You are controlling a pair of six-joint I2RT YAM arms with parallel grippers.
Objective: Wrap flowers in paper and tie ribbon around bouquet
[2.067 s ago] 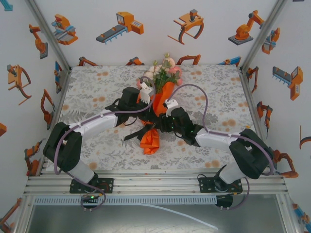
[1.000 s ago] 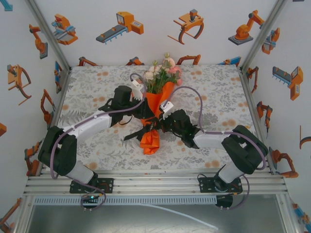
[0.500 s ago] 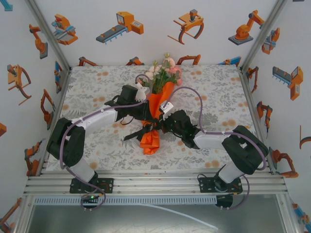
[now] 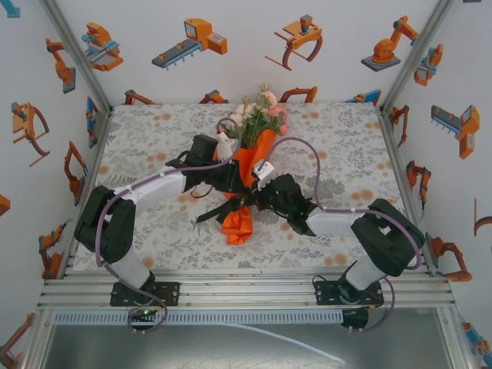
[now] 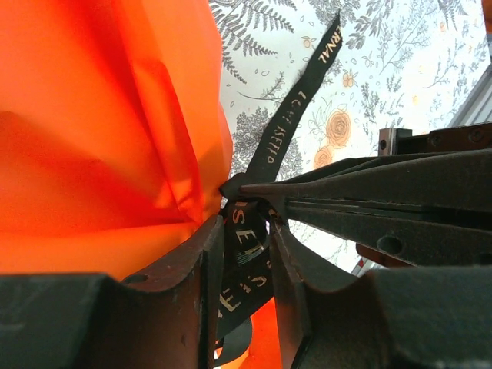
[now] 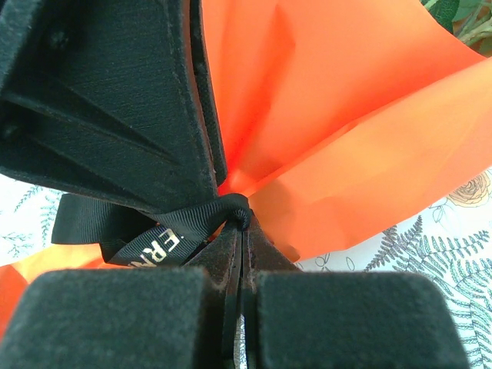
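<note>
The bouquet stands mid-table, flowers (image 4: 260,114) rising out of an orange paper (image 4: 247,160) cone that is pinched at its waist. The black ribbon (image 4: 211,211) circles that waist; its tails trail to the left. My left gripper (image 4: 229,178) comes in from the left, my right gripper (image 4: 258,192) from the right. In the left wrist view the left gripper (image 5: 246,223) stands open, with the lettered ribbon (image 5: 296,115) running loosely between its fingers beside the paper (image 5: 92,115). In the right wrist view the right gripper (image 6: 242,227) is shut on the ribbon (image 6: 154,242) at the knot, against the paper (image 6: 346,115).
The floral tablecloth (image 4: 154,138) has free room left, right and behind the bouquet. Printed walls (image 4: 46,115) close in three sides, and an aluminium rail (image 4: 246,292) runs along the near edge. Grey-purple cables (image 4: 311,157) loop above both arms.
Over the last second my left arm has swung in toward the bouquet's waist. In the last half second nothing has visibly moved, and the right arm holds still.
</note>
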